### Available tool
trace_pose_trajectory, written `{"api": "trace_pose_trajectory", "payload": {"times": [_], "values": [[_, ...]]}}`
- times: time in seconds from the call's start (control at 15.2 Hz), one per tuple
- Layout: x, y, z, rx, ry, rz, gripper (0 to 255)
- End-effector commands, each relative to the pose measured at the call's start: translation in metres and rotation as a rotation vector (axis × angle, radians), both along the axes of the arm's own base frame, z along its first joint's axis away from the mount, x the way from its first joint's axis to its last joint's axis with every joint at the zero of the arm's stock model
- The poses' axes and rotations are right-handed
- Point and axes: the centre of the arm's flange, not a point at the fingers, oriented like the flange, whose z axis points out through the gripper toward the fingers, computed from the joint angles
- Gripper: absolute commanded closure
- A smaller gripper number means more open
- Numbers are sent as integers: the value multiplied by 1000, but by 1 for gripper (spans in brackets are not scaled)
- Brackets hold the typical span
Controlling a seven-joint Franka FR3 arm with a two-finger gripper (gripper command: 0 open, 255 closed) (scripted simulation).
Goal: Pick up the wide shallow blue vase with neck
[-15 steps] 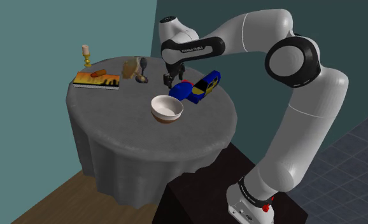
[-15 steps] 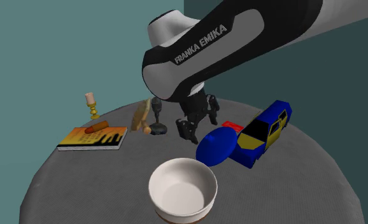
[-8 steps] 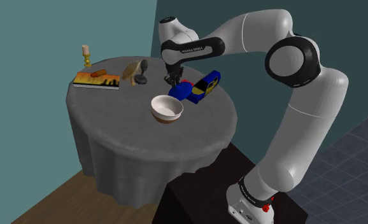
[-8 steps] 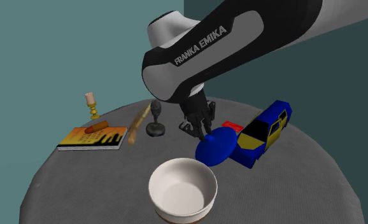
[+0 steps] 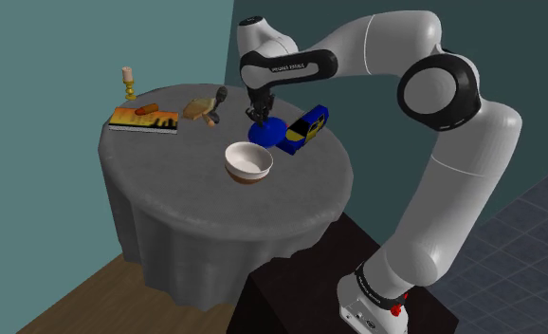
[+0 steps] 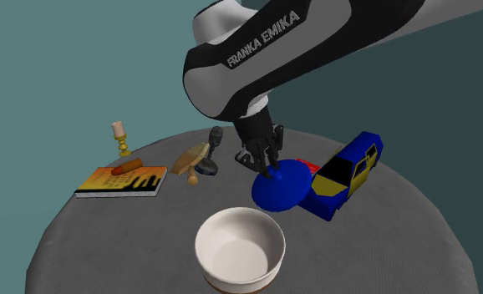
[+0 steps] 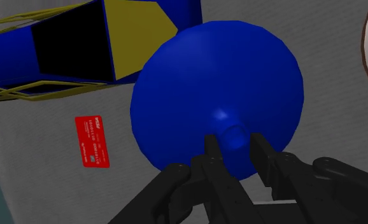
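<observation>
The blue vase point(image 7: 221, 95) is seen low over the surface point(image 5: 168, 161), between the white bowl point(image 6: 240, 248) and the blue-and-yellow toy car point(image 6: 344, 174). Its short neck is clasped by the narrowed gripper point(image 7: 235, 140). The grasp is judged made. A clear lift is yet to be shown.

Arm: white lettering "FRANKA EMIKA" is running along the dark band of the arm point(image 6: 261, 38), upper middle of the second exterior view.
Red card point(image 7: 91, 140): white print is showing, too small to read.
</observation>
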Motion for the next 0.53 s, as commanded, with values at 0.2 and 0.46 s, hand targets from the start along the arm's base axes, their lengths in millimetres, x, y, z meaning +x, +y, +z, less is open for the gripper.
{"api": "trace_pose_trajectory", "payload": {"times": [0.2,0.46], "values": [[0,0,27,0,0,0,255],[0,0,48,0,0,0,255]]}}
